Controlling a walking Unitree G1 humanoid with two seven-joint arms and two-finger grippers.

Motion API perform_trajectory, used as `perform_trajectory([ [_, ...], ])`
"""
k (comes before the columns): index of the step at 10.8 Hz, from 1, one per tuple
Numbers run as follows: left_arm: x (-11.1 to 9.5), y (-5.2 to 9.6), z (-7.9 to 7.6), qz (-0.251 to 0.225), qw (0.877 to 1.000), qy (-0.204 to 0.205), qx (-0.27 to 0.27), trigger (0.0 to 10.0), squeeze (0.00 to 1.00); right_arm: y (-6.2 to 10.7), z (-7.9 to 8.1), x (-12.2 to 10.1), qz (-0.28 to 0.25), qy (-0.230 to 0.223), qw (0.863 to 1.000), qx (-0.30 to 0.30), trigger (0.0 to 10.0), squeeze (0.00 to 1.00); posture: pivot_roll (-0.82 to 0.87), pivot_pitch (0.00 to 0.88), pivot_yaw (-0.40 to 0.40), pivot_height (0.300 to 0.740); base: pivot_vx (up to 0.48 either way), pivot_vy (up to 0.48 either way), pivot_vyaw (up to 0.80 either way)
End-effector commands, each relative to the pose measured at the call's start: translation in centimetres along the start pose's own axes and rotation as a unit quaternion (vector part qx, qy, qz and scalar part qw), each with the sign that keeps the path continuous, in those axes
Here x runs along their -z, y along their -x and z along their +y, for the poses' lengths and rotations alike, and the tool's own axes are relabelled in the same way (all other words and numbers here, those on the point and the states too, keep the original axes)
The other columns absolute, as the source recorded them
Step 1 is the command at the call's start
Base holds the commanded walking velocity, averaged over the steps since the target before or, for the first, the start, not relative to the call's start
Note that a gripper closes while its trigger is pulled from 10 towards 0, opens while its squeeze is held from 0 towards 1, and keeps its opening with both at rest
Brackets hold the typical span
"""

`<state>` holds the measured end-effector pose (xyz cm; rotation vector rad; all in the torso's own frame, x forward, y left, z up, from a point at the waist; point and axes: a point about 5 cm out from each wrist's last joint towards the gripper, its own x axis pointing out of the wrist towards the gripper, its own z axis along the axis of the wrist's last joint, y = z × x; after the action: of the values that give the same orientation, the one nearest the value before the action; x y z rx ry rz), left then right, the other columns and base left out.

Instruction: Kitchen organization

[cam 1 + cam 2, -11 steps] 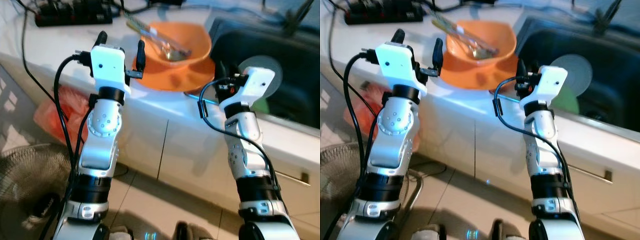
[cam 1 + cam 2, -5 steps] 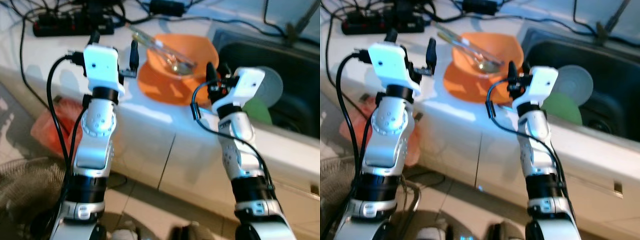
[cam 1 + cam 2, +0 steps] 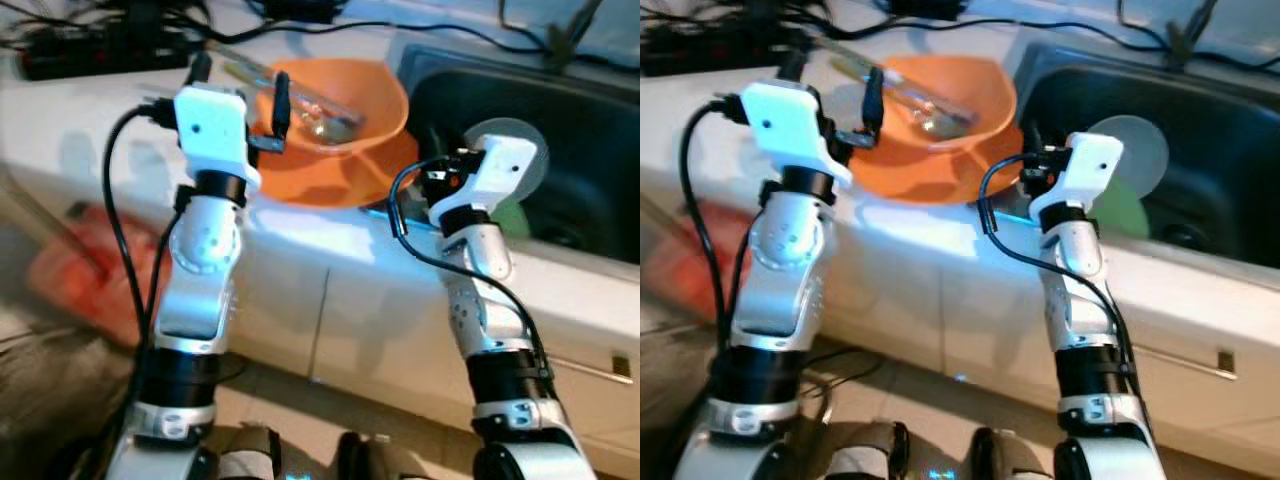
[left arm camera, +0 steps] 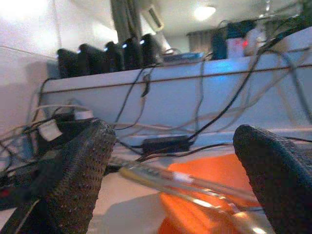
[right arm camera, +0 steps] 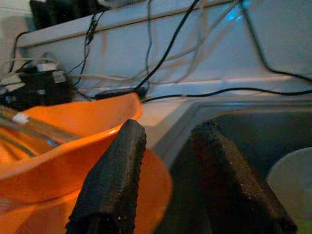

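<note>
From our head cameras, our left claw (image 3: 240, 85) hangs fingers apart just before the orange bowl (image 3: 350, 110); our right claw (image 3: 432, 150) sits between bowl and sink (image 3: 560, 130).

Left wrist: clear utensils (image 4: 185, 183) lie in the bowl beyond the spread fingers.

Right wrist: fingers (image 5: 114, 180) slightly apart, bowl alongside one, sink past the other.

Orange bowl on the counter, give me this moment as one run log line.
orange bowl: on counter by sink, clear utensil inside | left gripper: open, empty, at bowl's left rim | right gripper: open, empty, between bowl and sink
</note>
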<state>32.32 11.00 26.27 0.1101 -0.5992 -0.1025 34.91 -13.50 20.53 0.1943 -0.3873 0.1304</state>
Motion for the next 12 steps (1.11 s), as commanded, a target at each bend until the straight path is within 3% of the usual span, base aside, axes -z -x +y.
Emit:
perform_trajectory([
  [1, -0.65, -0.11, -0.28, -0.013, 1.000, 0.004, 0.010, 10.0, 0.00, 0.03, -0.52, -0.05, 0.003, 0.000, 1.000, 0.009, 10.0, 0.00, 0.14, 0.193, -0.037, 0.740, 0.000, 0.000, -0.80],
  [6, -0.72, -0.11, -0.30, -0.014, 1.000, 0.005, 0.012, 10.0, 0.00, 0.06, -0.53, -0.06, 0.004, 0.003, 1.000, 0.008, 10.0, 0.00, 0.13, 0.194, -0.039, 0.740, 0.000, 0.000, -0.80],
  [12, -0.95, -0.19, -0.16, -0.020, 1.000, 0.007, 0.003, 10.0, 0.00, 0.05, -0.50, -0.09, 0.000, 0.008, 1.000, 0.008, 10.0, 0.00, 0.13, 0.190, -0.040, 0.740, 0.000, 0.000, 0.00],
])
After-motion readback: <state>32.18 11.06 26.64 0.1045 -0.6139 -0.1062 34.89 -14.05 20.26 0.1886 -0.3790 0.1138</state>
